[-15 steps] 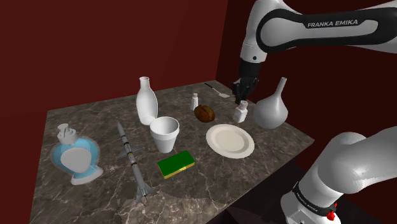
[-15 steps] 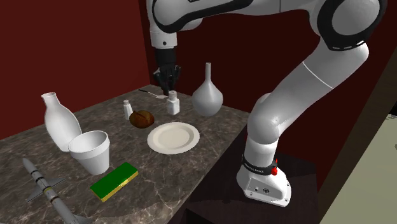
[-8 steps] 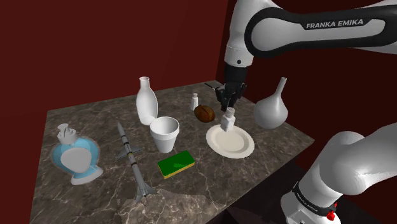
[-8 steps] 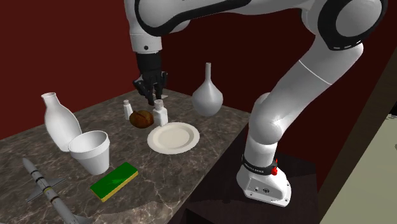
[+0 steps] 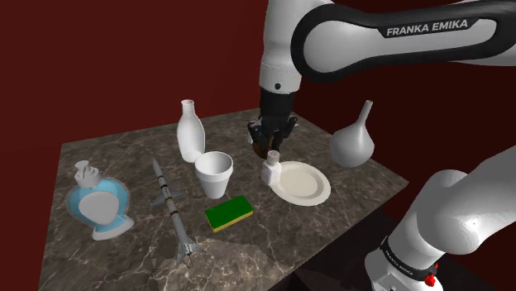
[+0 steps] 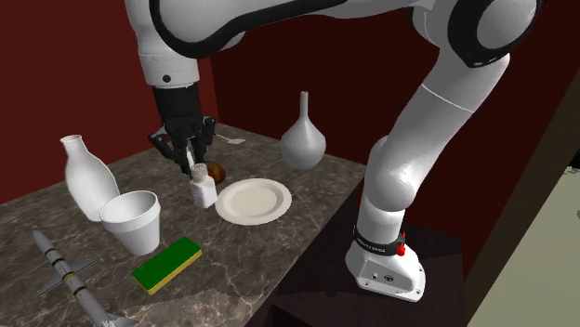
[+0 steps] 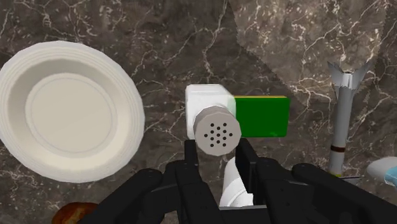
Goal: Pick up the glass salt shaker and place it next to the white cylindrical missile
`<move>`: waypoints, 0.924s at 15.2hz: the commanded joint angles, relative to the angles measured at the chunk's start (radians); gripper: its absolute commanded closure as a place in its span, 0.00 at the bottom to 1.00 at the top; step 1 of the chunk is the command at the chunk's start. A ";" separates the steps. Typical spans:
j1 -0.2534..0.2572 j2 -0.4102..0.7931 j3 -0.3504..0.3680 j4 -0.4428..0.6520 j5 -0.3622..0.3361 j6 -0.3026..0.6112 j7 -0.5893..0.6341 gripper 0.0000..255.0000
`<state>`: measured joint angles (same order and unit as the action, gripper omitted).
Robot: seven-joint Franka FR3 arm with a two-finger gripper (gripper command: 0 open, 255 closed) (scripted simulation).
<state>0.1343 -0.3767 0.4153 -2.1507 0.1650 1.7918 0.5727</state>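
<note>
Shoulder view: I have the gripper (image 5: 270, 144) clamped on the salt shaker (image 5: 270, 171); the missile (image 5: 172, 207) lies well apart to this view's left, past the cup (image 5: 214, 174), nose pointing away.

Three vases (image 5: 191, 132) (image 5: 353, 145) (image 5: 97, 205), one cup (image 5: 214, 174), one plate (image 5: 318, 194), one sponge (image 5: 228, 213), one missile (image 5: 169, 202), two shakers (image 5: 270, 171).

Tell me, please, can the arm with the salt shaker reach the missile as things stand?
Probably yes. The jaws are shut on the salt shaker, and the missile lies uncovered. The white cup and green sponge stand between; carrying the shaker above them should pass.
</note>
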 commanded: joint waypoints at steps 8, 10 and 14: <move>0.043 0.246 0.180 0.237 -0.075 0.008 0.263 1.00; 0.059 0.316 0.216 0.303 -0.113 0.002 0.328 1.00; 0.116 0.476 0.273 0.457 -0.213 -0.024 0.461 1.00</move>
<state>0.2332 0.0568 0.6737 -1.7351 -0.0207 1.7754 0.9958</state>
